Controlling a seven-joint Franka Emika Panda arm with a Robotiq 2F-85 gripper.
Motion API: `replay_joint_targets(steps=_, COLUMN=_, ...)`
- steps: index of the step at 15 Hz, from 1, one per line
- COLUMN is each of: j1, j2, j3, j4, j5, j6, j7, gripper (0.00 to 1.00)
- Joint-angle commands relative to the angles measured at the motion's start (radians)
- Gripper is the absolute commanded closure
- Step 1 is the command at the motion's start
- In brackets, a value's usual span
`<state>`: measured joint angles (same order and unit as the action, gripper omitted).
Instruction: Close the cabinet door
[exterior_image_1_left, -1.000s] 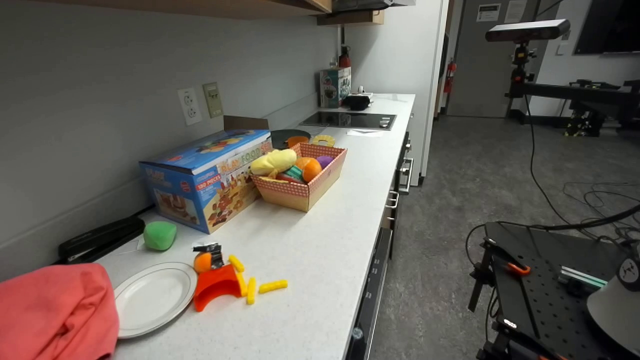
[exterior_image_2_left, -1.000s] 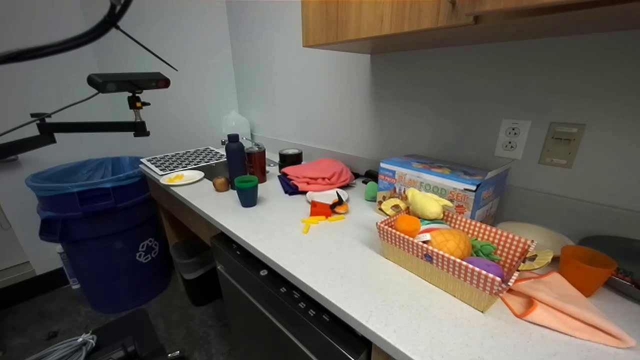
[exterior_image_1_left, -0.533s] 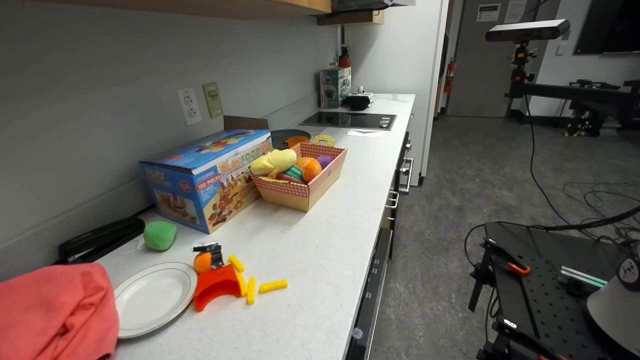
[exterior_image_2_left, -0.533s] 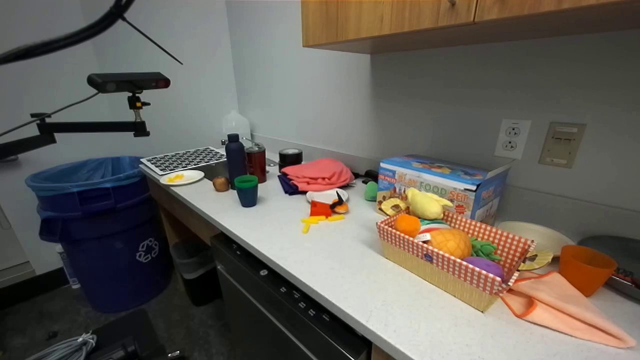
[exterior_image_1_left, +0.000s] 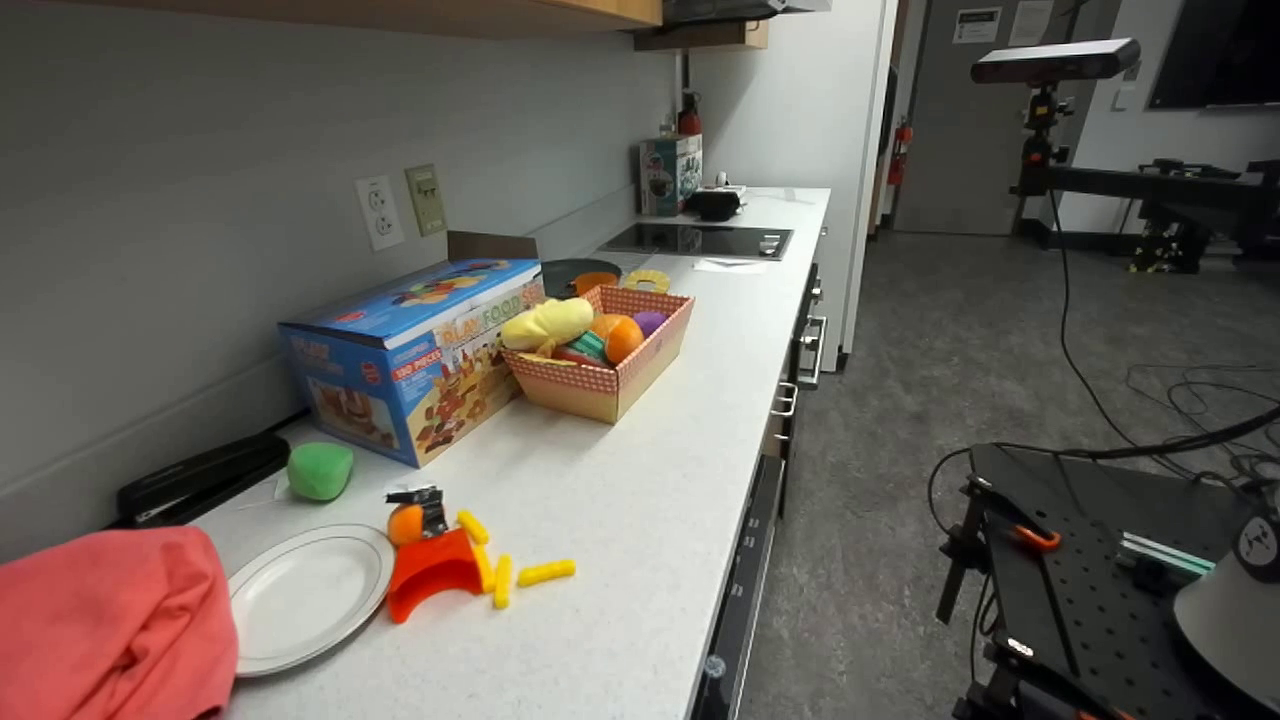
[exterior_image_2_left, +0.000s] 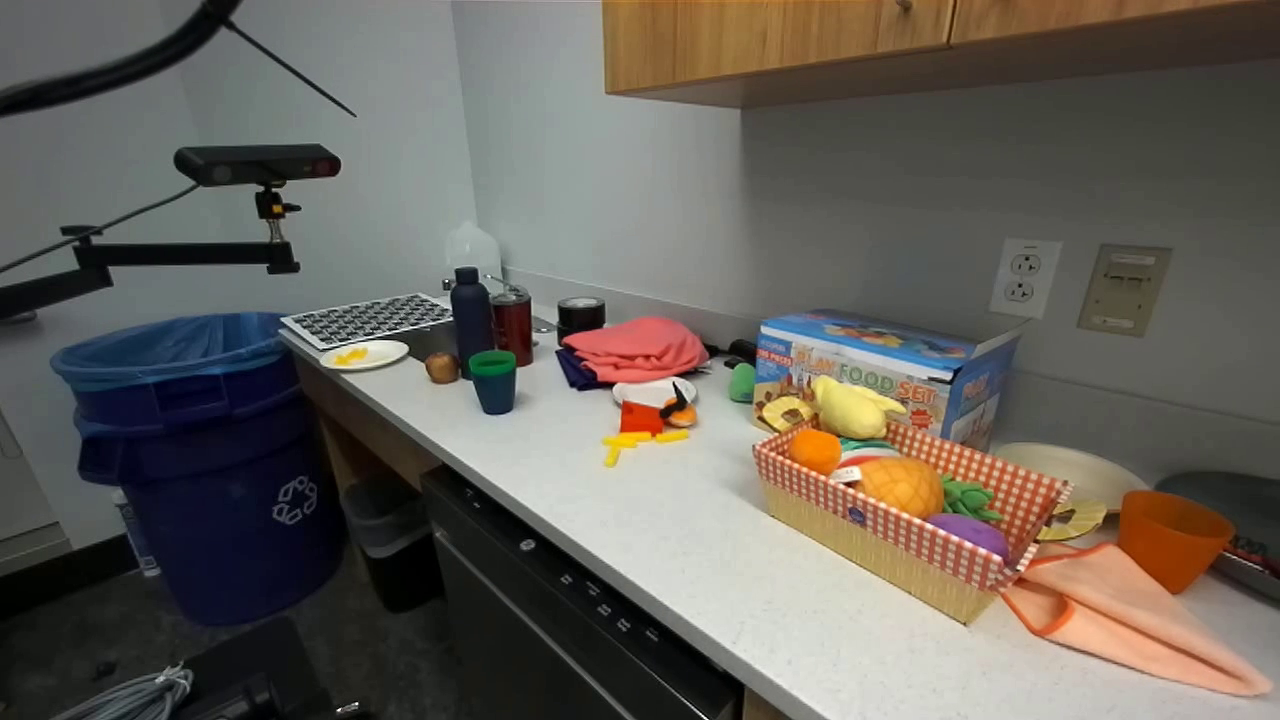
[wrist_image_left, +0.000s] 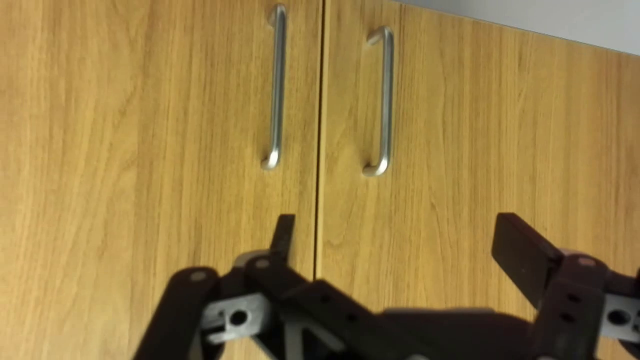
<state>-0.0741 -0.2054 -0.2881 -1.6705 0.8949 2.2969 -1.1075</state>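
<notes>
The wooden wall cabinet has two doors. In the wrist view the left door (wrist_image_left: 165, 150) and right door (wrist_image_left: 465, 150) lie flush, with a thin dark seam between them. The left door has a metal bar handle (wrist_image_left: 278, 90), and the right door has a like handle (wrist_image_left: 387, 105). In an exterior view the lower part of the right door (exterior_image_2_left: 1060, 14) lines up with its neighbour (exterior_image_2_left: 780, 40). My gripper (wrist_image_left: 396, 215) is open with nothing between its fingers, facing the doors below the handles in the picture. Contact cannot be told. The exterior views do not show the gripper.
Below the cabinet, a white counter (exterior_image_2_left: 560, 480) bears a play food box (exterior_image_2_left: 870, 370), a fruit basket (exterior_image_2_left: 870, 560) and a pink cloth (exterior_image_2_left: 640, 345). A range hood (exterior_image_1_left: 715, 10) adjoins the cabinet. A black cable (exterior_image_2_left: 110, 80) hangs at upper left. A camera (exterior_image_2_left: 258, 165) stands on an arm.
One second ago the right door's lower edge stood out of line with its neighbour; by half a second ago it is flush. The black cable has shifted slightly.
</notes>
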Motion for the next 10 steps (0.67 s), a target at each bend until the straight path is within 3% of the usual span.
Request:
replay_joint_targets(steps=1, j1=-0.025, j2=-0.117, j3=0.041, j4=-0.132, j5=-0.05, j6=0.037, j7=0.083, gripper=0.0)
replay_joint_targets(steps=10, j1=-0.015, j2=-0.35, j3=0.059, j4=-0.388, j5=-0.142, j6=0.12, j7=0.215, gripper=0.0)
